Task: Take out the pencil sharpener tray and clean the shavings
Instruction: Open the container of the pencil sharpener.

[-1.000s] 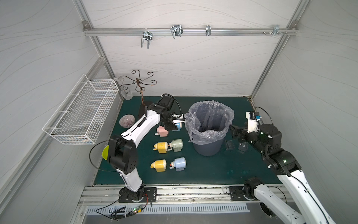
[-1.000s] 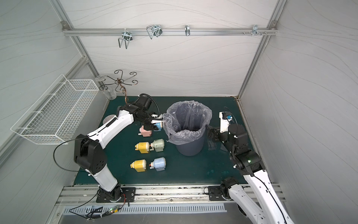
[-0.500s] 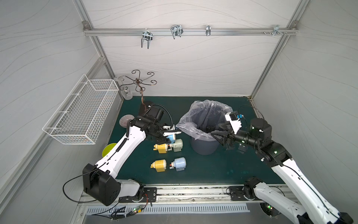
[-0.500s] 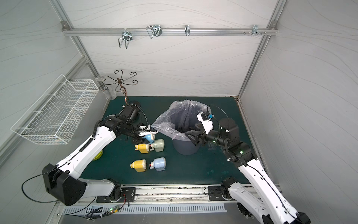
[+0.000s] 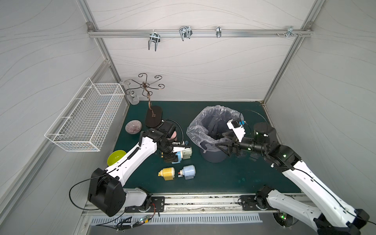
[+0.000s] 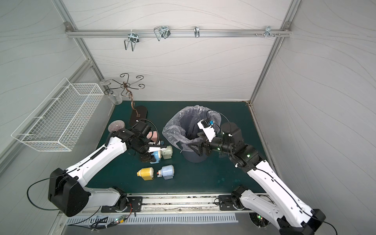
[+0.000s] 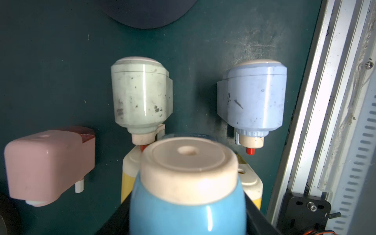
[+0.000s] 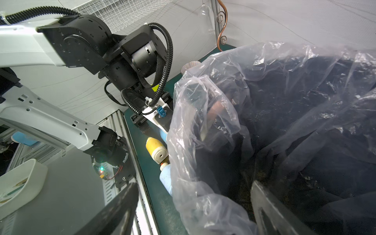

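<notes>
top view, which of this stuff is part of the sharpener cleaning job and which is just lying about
Job: blue sharpener in the left gripper; green sharpener; yellow sharpener; pale blue sharpener; pink sharpener; lined bin; right gripper.
Lying about: wire basket; striped bowl; green bowl; hook stand; glass.

Blue/cream sharpener [image 7: 187, 183], yellow sharpener [image 5: 167, 174], dk-grn mat [image 5: 223, 179], striped bowl [image 5: 133, 127].

You have the bin [image 5: 212, 159] with the right gripper [image 5: 222, 140] astride its near rim, the bin-side sharpener [image 5: 187, 153] just left of its foot, the held sharpener [image 5: 177, 158] in the left gripper [image 7: 187, 220] beside that, the rear sharpener [image 6: 153, 136] behind them, and the front-left sharpener [image 5: 167, 174] and front-right sharpener [image 5: 188, 172] side by side in front.
</notes>
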You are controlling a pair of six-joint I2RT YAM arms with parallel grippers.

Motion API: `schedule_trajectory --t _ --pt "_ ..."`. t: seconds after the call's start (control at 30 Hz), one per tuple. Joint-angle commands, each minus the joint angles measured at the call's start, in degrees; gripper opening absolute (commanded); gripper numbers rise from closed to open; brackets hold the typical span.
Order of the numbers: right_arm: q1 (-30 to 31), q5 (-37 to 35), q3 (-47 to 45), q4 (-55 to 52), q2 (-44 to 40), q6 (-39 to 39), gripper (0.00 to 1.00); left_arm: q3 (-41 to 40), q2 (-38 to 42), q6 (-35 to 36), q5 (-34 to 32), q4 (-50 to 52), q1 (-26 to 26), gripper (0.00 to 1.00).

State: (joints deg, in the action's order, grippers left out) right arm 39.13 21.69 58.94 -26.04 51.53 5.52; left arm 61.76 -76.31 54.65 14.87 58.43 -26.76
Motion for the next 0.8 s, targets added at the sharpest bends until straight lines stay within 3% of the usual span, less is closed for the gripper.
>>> schedule_trajectory --t 0.0,0.47,0.63,0.77 --pt "0.86 -2.22 1.48 -0.8 1.17 1.76 0.88 1.93 -0.14 -1.16 0.59 2.26 -0.66 0.0" --pt "1.1 -6.27 -3.77 -0.19 -3.06 0.29 0.88 -2.69 15.34 -6.41 1.66 7.23 -2.77 0.0" --pt "1.83 -5.38 -5.09 1.32 -4.28 0.67 0.85 1.15 17.75 -7.71 6.24 12.16 -3.7 0.0" --pt "6.4 -7.52 -10.66 5.01 -8.57 -4.66 0.84 6.19 16.44 -7.56 7.82 16.34 -7.0 0.0"
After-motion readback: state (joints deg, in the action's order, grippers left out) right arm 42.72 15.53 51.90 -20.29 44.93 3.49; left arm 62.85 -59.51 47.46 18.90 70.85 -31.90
